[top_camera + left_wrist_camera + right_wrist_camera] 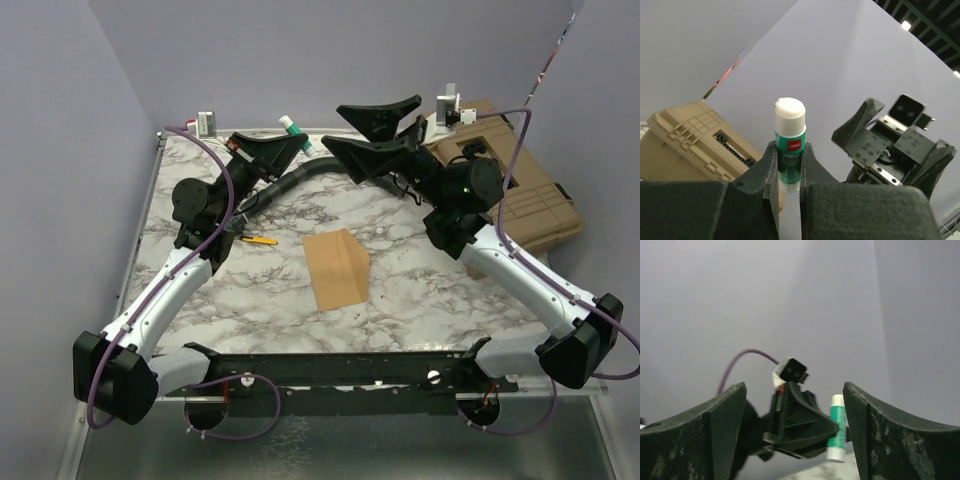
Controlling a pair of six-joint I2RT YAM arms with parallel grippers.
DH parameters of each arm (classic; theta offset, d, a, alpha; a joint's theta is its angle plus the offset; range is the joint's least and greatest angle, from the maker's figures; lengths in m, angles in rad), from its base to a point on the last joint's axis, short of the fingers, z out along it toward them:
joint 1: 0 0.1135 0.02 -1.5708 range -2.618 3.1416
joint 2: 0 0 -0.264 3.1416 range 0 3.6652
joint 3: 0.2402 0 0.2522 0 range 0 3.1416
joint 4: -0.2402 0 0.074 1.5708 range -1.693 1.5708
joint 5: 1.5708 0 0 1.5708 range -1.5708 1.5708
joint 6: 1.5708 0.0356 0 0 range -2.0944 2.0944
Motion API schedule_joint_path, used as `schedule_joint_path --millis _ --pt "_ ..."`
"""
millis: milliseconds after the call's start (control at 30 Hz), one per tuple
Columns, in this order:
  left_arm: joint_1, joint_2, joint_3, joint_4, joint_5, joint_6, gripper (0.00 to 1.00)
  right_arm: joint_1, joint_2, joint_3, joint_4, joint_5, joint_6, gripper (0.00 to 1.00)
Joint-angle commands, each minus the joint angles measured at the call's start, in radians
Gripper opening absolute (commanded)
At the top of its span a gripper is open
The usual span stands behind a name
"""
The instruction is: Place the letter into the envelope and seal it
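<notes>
Left pincer [789, 151] clamps the glue stick [790, 127]; right pincer [794, 387] gapes wide.

White "deli" logo on red band of glue stick [790, 150]; nothing else legible

Bare marble table [230, 300] rings the envelope [337, 268]; left gripper [292, 140], clamping a glue stick [291, 127], and spread right gripper [335, 125] crowd the far edge.

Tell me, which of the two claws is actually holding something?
The left gripper: it is shut on a green-and-white glue stick. The right gripper is spread wide open with nothing between its fingers.
</notes>
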Motion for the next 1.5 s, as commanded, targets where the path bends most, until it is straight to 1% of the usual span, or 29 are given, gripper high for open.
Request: schedule_joint_path --millis 0,133,167,300,433,533,667,700,767,800,867,933,1033,1133,1167,1233,1333,1467 --pt "0.005 -0.007 0.045 -0.039 -0.017 0.013 0.0 0.011 0.027 0.093 -0.429 -0.076 -0.63 0.79" --pt "0.005 -0.005 0.043 -0.039 -0.029 -0.022 0.0 0.013 0.038 0.029 -0.374 -0.088 -0.833 0.74" --pt "0.005 -0.005 0.043 -0.039 -0.031 -0.032 0.0 0.015 0.042 0.025 -0.366 -0.096 -0.864 0.74" --pt "0.005 -0.003 0.034 -0.039 -0.043 -0.053 0.0 0.025 0.056 0.006 -0.309 -0.149 -0.924 0.66" --pt "0.005 0.002 0.021 -0.039 -0.053 -0.067 0.0 0.037 0.082 0.018 -0.282 -0.124 -0.945 0.47" --pt "0.005 0.002 0.021 -0.039 -0.054 -0.065 0.0 0.047 0.097 0.018 -0.272 -0.094 -0.962 0.42" --pt "0.005 0.002 0.017 -0.039 -0.054 -0.062 0.0 0.05 0.1 0.006 -0.228 -0.069 -0.949 0.4" --pt "0.005 0.001 0.016 -0.039 -0.054 -0.062 0.0 0.05 0.102 0.008 -0.226 -0.07 -0.946 0.41" --pt "0.004 0.002 0.012 -0.039 -0.054 -0.062 0.0 0.055 0.106 0.006 -0.207 -0.07 -0.929 0.49" --pt "0.005 0.003 0.011 -0.039 -0.054 -0.064 0.0 0.056 0.109 0.009 -0.206 -0.069 -0.924 0.51" --pt "0.005 0.003 0.011 -0.039 -0.054 -0.063 0.0 0.058 0.115 0.016 -0.206 -0.057 -0.909 0.5" --pt "0.005 0.003 0.009 -0.039 -0.054 -0.063 0.0 0.061 0.12 0.022 -0.207 -0.047 -0.902 0.44" --pt "0.005 0.0 0.006 -0.037 -0.052 -0.061 0.0 0.063 0.125 0.027 -0.203 -0.031 -0.885 0.3" --pt "0.004 -0.003 0.0 -0.032 -0.051 -0.057 0.0 0.063 0.131 0.036 -0.199 -0.011 -0.837 0.15" --pt "0.005 -0.003 -0.003 -0.029 -0.048 -0.052 0.0 0.062 0.131 0.042 -0.198 0.005 -0.793 0.1" --pt "0.005 -0.008 -0.011 -0.018 -0.047 -0.043 0.0 0.063 0.127 0.068 -0.217 0.028 -0.679 0.07" --pt "0.005 -0.021 -0.03 0.016 -0.039 -0.01 0.0 0.055 0.111 0.114 -0.243 0.037 -0.463 0.01" --pt "0.005 -0.026 -0.052 0.052 -0.019 0.013 0.0 0.029 0.099 0.131 -0.227 0.009 -0.156 0.01"
